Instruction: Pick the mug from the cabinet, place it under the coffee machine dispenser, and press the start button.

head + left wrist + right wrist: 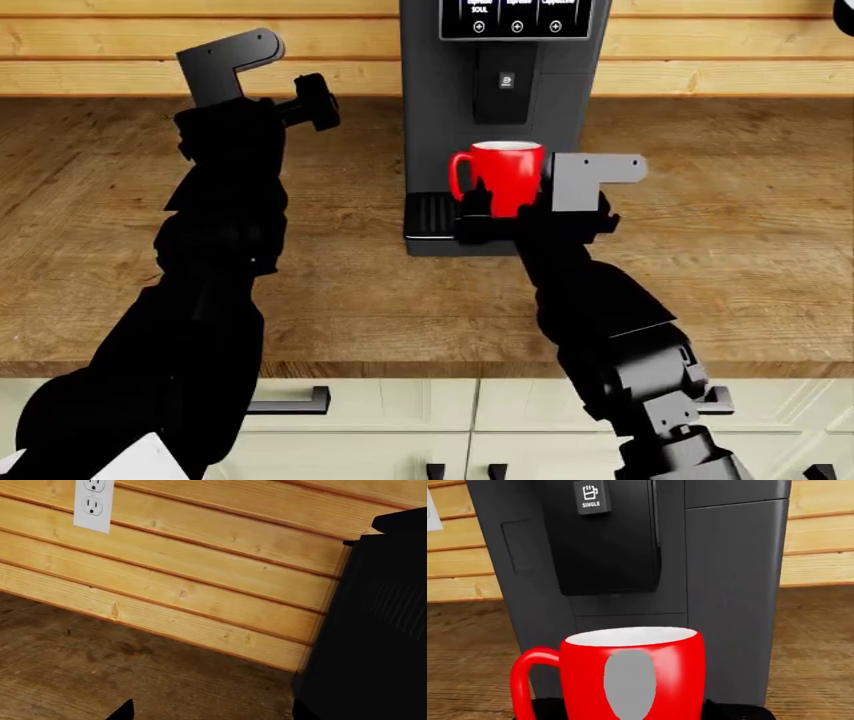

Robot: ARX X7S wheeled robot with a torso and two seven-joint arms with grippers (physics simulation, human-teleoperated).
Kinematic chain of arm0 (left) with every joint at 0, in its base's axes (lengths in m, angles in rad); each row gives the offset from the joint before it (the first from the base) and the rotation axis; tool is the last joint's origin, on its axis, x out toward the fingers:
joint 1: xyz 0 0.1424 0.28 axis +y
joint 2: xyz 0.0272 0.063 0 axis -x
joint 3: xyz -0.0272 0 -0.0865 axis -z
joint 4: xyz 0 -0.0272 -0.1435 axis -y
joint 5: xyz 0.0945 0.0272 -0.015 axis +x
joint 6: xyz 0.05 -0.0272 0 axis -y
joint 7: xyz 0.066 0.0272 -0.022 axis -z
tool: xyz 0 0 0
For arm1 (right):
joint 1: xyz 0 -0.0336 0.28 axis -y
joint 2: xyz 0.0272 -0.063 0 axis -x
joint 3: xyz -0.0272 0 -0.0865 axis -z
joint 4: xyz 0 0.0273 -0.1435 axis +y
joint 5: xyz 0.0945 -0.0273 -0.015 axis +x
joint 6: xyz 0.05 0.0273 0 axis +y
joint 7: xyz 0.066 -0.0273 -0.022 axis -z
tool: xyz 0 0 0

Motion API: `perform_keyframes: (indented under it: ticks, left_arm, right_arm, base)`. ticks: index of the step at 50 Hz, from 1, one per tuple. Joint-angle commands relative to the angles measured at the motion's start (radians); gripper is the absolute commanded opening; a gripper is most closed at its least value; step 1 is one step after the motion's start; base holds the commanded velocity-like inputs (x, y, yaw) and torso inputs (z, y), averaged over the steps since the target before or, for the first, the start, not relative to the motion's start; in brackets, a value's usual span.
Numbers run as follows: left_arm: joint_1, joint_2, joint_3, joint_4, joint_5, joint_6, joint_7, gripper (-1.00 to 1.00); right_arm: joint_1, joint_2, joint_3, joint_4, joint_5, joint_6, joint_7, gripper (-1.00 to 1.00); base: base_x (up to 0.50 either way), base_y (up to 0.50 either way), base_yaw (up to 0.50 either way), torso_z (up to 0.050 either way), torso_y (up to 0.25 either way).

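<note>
Because the mug (506,176) must sit under the coffee machine dispenser (507,80), my right gripper (523,222) clasps it just ahead, upright, over the drip tray (430,215).

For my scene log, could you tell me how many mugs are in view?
1: the red mug sits at the coffee machine front, below the dispenser, at the right gripper. Others may be hidden outside these views.
</note>
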Motion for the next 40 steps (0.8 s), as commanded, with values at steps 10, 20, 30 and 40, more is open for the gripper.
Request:
perform_keyframes:
  ticks: [10, 20, 30, 40]
  left_arm:
    - [0.001, 0.0, 0.003, 0.0, -0.002, 0.001, 0.0, 1.0]
    - [0.002, 0.0, 0.003, 0.0, -0.002, 0.003, 0.002, 1.0]
    - [0.001, 0.0, 0.004, 0.0, -0.001, 0.002, 0.002, 1.0]
    - [0.001, 0.0, 0.005, 0.0, -0.001, 0.003, 0.002, 1.0]
  right_arm:
    - [0.083, -0.037, -0.01, 0.188, -0.05, -0.087, -0.049, -1.0]
    - [0.104, -0.045, -0.021, 0.249, -0.052, -0.096, -0.056, -1.0]
    - [0.106, -0.042, -0.031, 0.26, -0.044, -0.086, -0.06, 1.0]
    - [0.076, -0.023, -0.027, 0.194, -0.022, -0.059, -0.041, 1.0]
  base:
    - [0.03, 0.0, 0.01, 0.0, 0.0]
    - [0.04, 0.01, 0.02, 0.002, 0.0]
    - [0.03, 0.01, 0.02, 0.001, 0.0]
    - [0.03, 0.01, 0.02, 0.001, 0.0]
